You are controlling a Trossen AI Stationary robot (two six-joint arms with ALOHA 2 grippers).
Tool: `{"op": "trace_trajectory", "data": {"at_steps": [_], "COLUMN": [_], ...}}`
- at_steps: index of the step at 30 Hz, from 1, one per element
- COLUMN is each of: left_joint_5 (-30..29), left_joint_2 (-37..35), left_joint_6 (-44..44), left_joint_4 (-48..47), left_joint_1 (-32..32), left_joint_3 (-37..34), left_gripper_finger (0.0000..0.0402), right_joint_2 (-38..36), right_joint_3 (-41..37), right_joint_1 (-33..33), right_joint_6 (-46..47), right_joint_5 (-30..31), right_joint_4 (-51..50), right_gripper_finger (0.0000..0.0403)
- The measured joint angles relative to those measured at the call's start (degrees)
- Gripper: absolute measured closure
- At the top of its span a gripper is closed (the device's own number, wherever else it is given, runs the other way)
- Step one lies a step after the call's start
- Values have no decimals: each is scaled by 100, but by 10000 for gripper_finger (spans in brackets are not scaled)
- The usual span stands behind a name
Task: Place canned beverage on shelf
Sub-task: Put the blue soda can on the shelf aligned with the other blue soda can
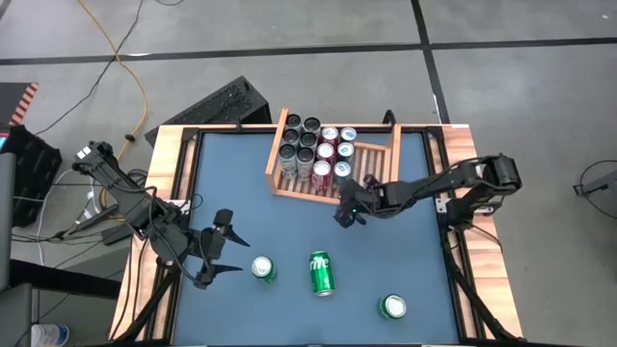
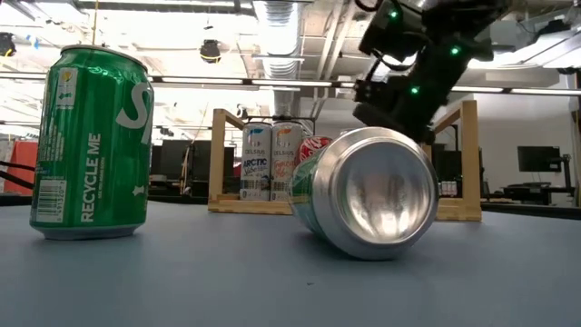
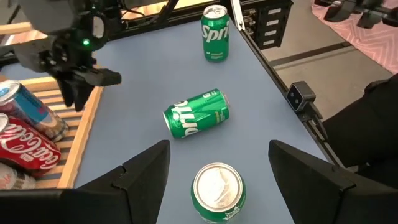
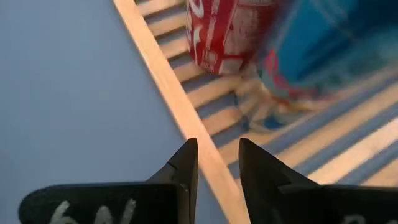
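On table [image 1: 289,299]: three green cans [image 1: 321,273]; shelf [image 1: 281,159] holds twelve cans.
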Motion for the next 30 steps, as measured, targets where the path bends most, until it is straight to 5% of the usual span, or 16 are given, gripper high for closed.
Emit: {"op": "trace_trajectory", "data": {"at_steps": [7, 30], "left_joint_5": [-11, -156], "left_joint_2": [0, 0], "left_joint_6": [-53, -25], "left_joint_4": [17, 24], "left_joint_1": [1, -1], "left_joint_3": [0, 0], "left_gripper_finger": [140, 140], "right_joint_2": [67, 77], "right_joint_3": [-132, -132], "right_joint_1": [-33, -175], "right_joint_6": [62, 302], "right_joint_5": [556, 687], "right_joint_4": [255, 730], "right_gripper_finger": [301, 301]}}
